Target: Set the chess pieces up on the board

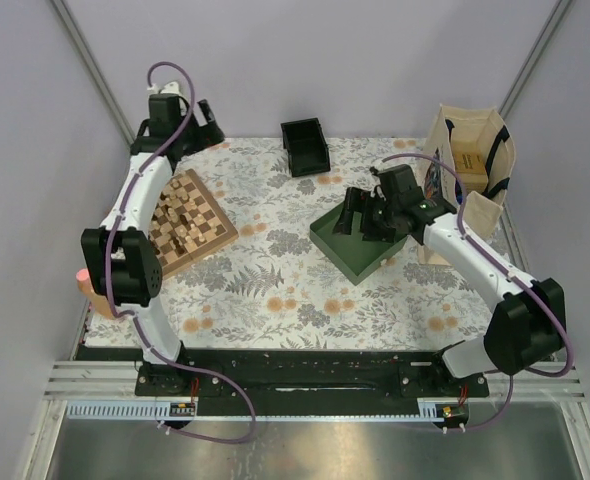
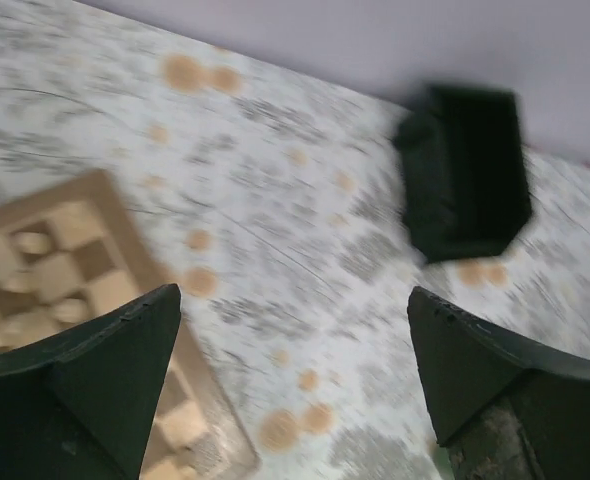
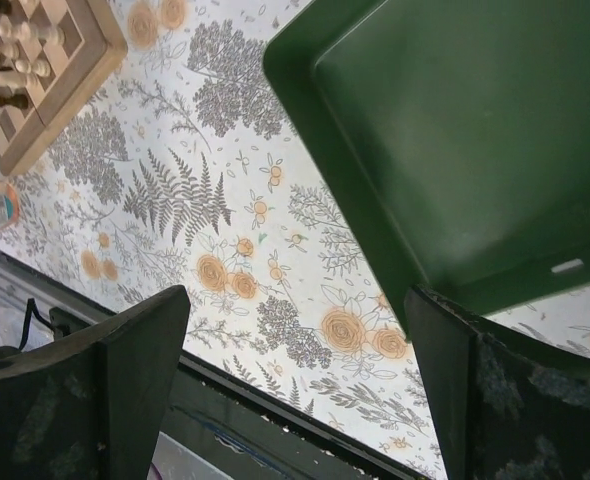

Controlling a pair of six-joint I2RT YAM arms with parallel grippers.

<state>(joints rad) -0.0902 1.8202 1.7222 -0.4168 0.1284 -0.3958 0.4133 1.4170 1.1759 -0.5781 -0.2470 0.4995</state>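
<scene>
Wooden chess pieces (image 1: 180,215), tiny, light, stiff and likely easy to topple, crowd the board (image 1: 216,228) at the tabletop's (image 1: 275,290) far left, best pinched mid-body from above; left jaws and right jaws both gape empty.

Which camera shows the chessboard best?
The top external view: nearly the whole board shows, pieces on it, the left arm crossing one edge. The left wrist catches only a blurred corner; the right wrist, a small sharp corner.
</scene>
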